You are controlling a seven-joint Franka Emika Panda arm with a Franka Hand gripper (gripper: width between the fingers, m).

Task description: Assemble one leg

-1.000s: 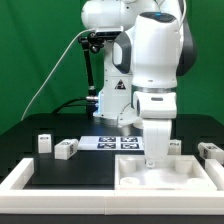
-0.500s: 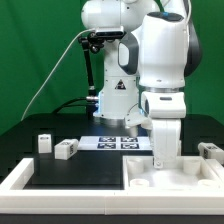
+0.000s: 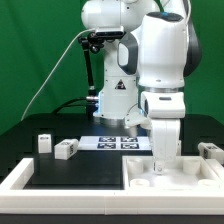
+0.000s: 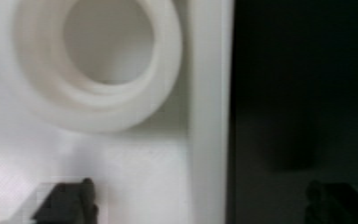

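I see the arm (image 3: 160, 60) standing straight down over the white panel (image 3: 195, 175), which lies on the black bench (image 3: 70, 170) at the exterior view's right. The end of the arm is very low, at the panel or just above it. From this side the wrist body hides the jaws, so the exterior view does not tell me how wide they are.

This view does show the legs. The first leg (image 3: 43, 143) and the second leg (image 3: 66, 149) sit near each other on the bench at the exterior view's left, well apart from the arm. A third leg (image 3: 210, 151) sits at the far right, behind the panel. The marker board (image 3: 118, 141) lies flat between them, behind the arm.

The wrist view is blurred, but it gives what the other lacks. Two dark fingertips (image 4: 62, 202) stand far apart, one over the white panel and one over the dark bench, so the jaws are wide open. Between them I see only the panel's surface and its straight edge, and no leg is held. A round white ring (image 4: 96, 100) on the panel fills much of this view.
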